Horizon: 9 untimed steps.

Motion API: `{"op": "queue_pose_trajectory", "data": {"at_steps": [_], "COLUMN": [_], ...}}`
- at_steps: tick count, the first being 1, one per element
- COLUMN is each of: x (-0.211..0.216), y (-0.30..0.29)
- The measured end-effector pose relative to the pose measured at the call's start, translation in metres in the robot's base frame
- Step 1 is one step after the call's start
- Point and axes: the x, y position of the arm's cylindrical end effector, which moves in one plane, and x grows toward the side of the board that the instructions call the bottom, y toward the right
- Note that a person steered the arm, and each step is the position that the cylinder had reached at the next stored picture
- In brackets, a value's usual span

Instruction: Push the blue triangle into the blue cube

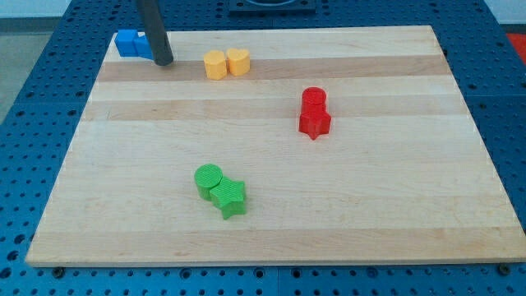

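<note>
While our tip [163, 61] rests at the board's top-left corner, it touches the blue blocks' [131, 43] right side; triangle and cube cannot be told apart there. We carry no gripper, only the rod [153, 25].

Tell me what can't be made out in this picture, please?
- Blue blocks, the view's top left: the rod covers their right part, so I cannot tell triangle from cube, or whether they touch.
- My tip: it sits just right of the blue blocks; contact cannot be told.
- The arm above the rod: cut off by the view's top edge.
</note>
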Motion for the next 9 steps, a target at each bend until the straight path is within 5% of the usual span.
{"op": "queue_pose_trajectory", "data": {"at_steps": [9], "x": [-0.029], "y": [-0.002]}}
